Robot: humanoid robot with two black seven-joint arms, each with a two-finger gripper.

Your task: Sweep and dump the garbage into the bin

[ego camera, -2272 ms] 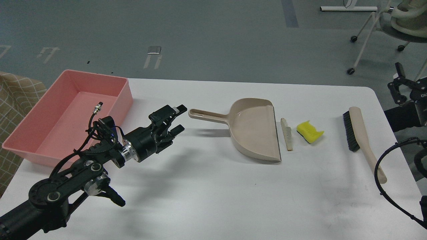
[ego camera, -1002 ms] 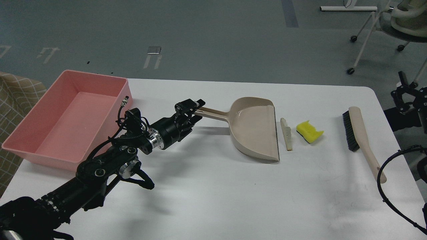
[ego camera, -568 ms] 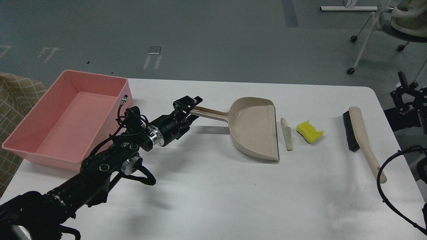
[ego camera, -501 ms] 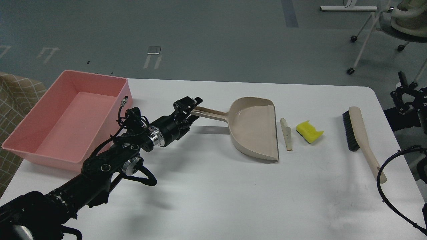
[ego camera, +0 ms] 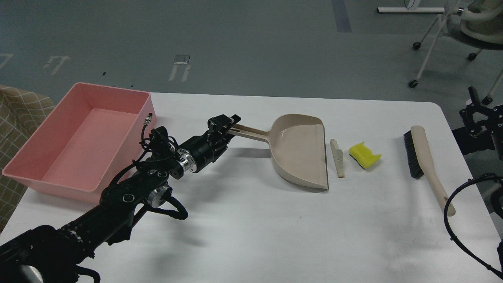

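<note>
The garbage lies on the white table right of the dustpan: a pale beige bread-like slice (ego camera: 338, 158) just off the pan's lip, and a bright yellow jagged sponge piece (ego camera: 364, 155) beside it. The beige dustpan (ego camera: 300, 151) has its handle end raised off the table and its lip resting down. My left gripper (ego camera: 227, 125) is shut on the handle end of the dustpan. The pink bin (ego camera: 80, 137) stands at the far left. My right gripper (ego camera: 473, 108) is at the right edge, beyond the table; its fingers look spread.
A beige brush with black bristles (ego camera: 422, 161) lies at the right of the table (ego camera: 275, 236). A checked cloth (ego camera: 15, 118) hangs left of the bin. An office chair (ego camera: 463, 27) stands on the floor behind.
My left arm reached right from near the bin to the dustpan handle and closed on it. The handle end has since lifted slightly. The scraps and brush have not moved.
</note>
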